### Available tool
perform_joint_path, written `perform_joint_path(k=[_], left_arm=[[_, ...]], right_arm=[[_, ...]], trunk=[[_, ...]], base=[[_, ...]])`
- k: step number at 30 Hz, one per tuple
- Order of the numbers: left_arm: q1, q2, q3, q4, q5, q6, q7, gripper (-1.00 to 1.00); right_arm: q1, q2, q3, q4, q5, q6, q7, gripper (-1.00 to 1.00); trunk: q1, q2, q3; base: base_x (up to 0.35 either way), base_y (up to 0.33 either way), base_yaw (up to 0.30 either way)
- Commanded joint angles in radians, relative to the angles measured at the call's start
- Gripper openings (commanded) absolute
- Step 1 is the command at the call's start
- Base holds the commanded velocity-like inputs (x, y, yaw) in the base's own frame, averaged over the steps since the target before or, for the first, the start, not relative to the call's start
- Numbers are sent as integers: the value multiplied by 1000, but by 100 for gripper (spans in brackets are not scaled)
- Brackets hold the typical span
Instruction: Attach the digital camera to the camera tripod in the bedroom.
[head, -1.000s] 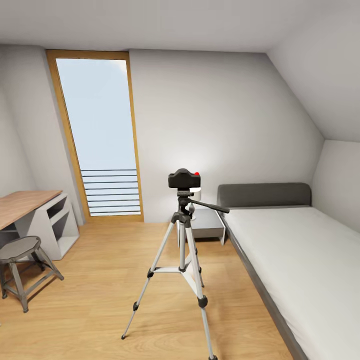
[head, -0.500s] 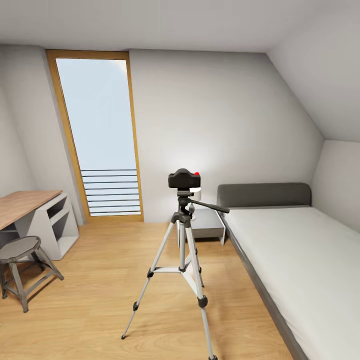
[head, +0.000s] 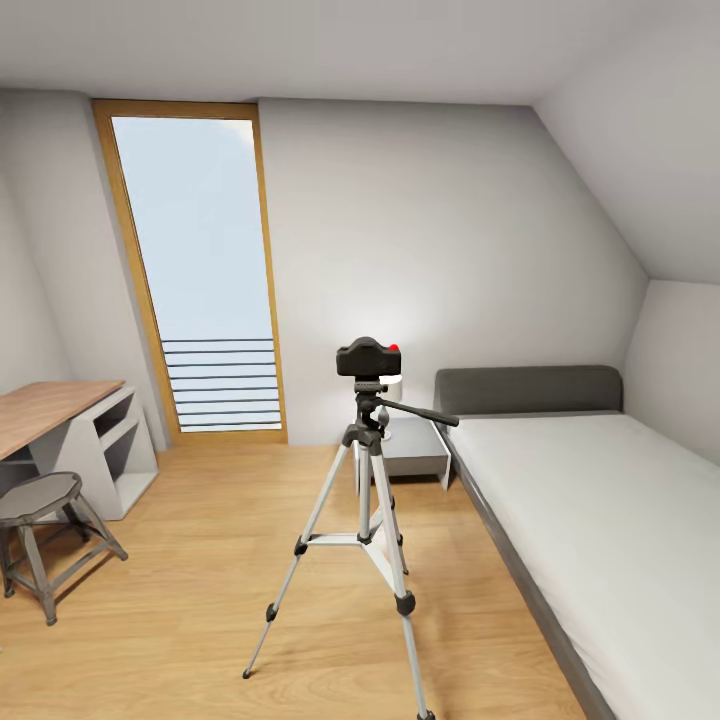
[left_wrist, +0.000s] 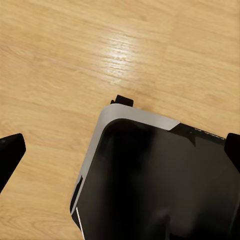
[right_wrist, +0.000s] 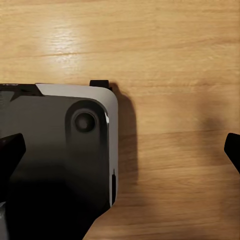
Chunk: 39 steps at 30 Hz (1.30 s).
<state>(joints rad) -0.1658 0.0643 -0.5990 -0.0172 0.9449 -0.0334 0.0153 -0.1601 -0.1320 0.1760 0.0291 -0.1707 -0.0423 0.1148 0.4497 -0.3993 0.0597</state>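
Digital camera (head: 367, 357) sits on top of the camera tripod (head: 365, 520), mid-floor in the bedroom, between the tall window (head: 200, 270) and the bed (head: 590, 530). Camera's long axis runs horizontal, side to side in head view, red button on its right top; which way the lens faces — cannot tell. Tripod upright, legs splayed on the wood floor (head: 200, 600), pan handle pointing right and slightly down toward the bed. Nightstand (head: 415, 447) is behind it. Left claw (left_wrist: 120, 155) and right claw (right_wrist: 120, 150) both spread wide, nothing between the fingertips — both hang over the robot's dark base (right_wrist: 55, 160) and floor.
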Motion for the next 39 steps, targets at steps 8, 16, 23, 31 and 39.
perform_joint_path(k=[8, 16, 23, 31, 39], left_arm=[[0, 0, -8, -1, 8, -2, 2, 100], [0, 0, -8, -1, 8, -2, 2, 100], [0, 0, -8, -1, 8, -2, 2, 100], [0, 0, -8, -1, 8, -2, 2, 100], [0, 0, -8, 0, 8, -2, 2, 100]], right_arm=[[-1, 0, 7, 3, -12, -5, 5, 100], [-1, 1, 8, 3, -12, -4, 4, 100], [-1, 3, 8, 3, -13, -3, 5, 100], [-1, 4, 8, 3, -15, -2, 5, 100], [-1, 5, 7, 3, -15, -2, 4, 100]], trunk=[[0, -1, 0], [0, -1, 0], [0, -1, 0], [0, -1, 0], [0, -1, 0]], base=[[0, 0, 0], [0, 0, 0], [0, 0, 0], [0, 0, 0], [0, 0, 0]])
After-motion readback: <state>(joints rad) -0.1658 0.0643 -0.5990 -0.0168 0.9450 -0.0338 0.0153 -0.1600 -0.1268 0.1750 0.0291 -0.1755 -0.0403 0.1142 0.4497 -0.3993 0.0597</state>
